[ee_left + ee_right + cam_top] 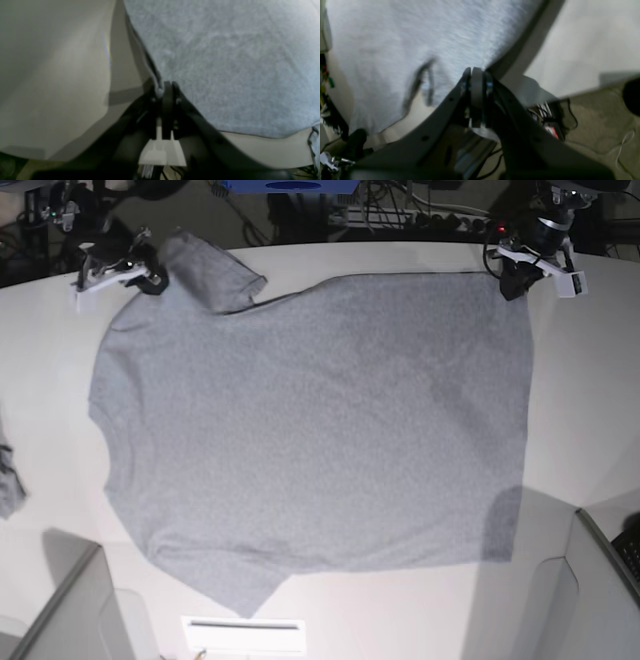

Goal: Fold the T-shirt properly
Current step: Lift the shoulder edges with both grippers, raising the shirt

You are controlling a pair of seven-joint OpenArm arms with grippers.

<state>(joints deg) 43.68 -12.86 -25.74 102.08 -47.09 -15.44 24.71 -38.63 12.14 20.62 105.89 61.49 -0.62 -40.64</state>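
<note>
The heather-grey T-shirt [320, 420] is spread out with its far edge held up off the white table [590, 390] by both my grippers, plain side up. Its hem is to the right and its sleeves are at the far left and near left. At the far-right hem corner my left gripper [512, 278] is shut on the fabric; the left wrist view shows the shirt's edge [225, 62] pinched between the fingertips of the left gripper [163, 87]. My right gripper [150, 278] sits at the far-left shoulder beside the folded-over sleeve [212, 270]. In the right wrist view the right gripper [476, 72] is shut at the cloth's edge [407, 45].
A small grey cloth scrap [8, 480] lies at the table's left edge. A white label [243, 632] sits at the front edge. Grey panels [60, 610] stand at both front corners. Cables and a power strip [420, 218] lie beyond the back edge.
</note>
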